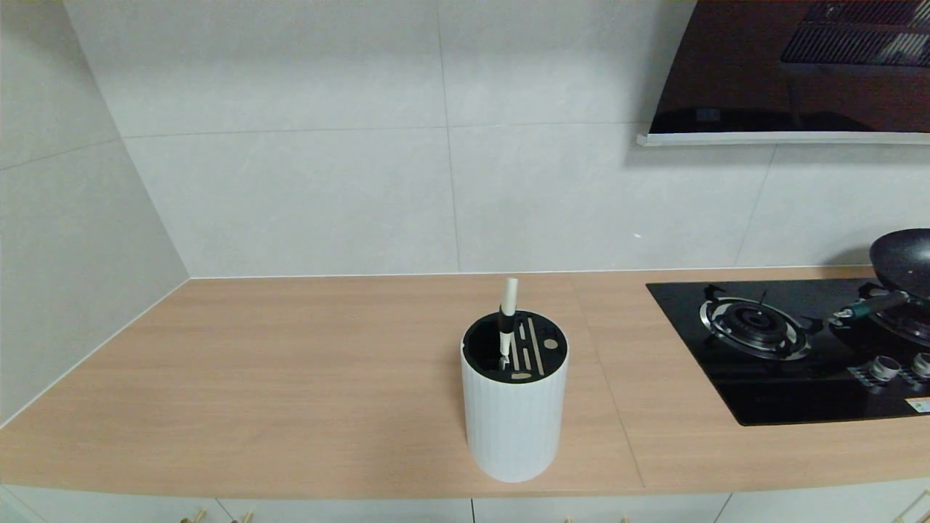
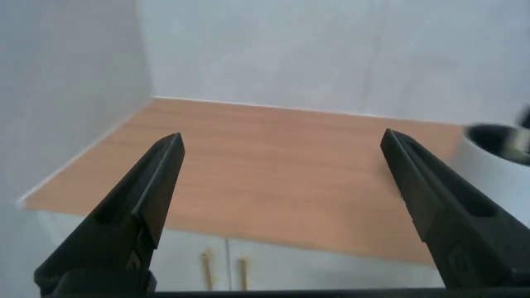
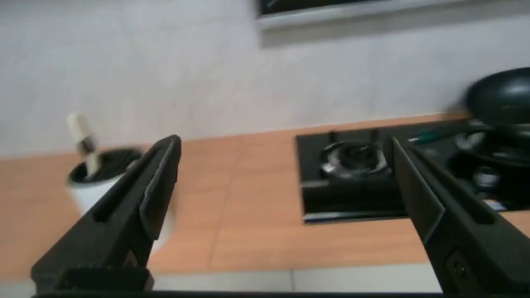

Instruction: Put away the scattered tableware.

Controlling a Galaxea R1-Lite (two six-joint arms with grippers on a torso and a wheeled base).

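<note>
Tiled kitchen, wood counter (image 1: 290, 378), hob (image 1: 785, 363) on robot's right. White ribbed holder (image 1: 514, 421) near front edge; one utensil (image 1: 508, 305) upright in its slotted top, pale handle protruding. Utensil likely light, stiff, smooth; grip exposed handle. Left end effector (image 2: 281, 142) released, holding nothing; right end effector (image 3: 283, 145) likewise.

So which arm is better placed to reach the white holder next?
Right, probably, by little: the white holder stands slightly to the robot's right on the counter. The left claw and right claw are open.
</note>
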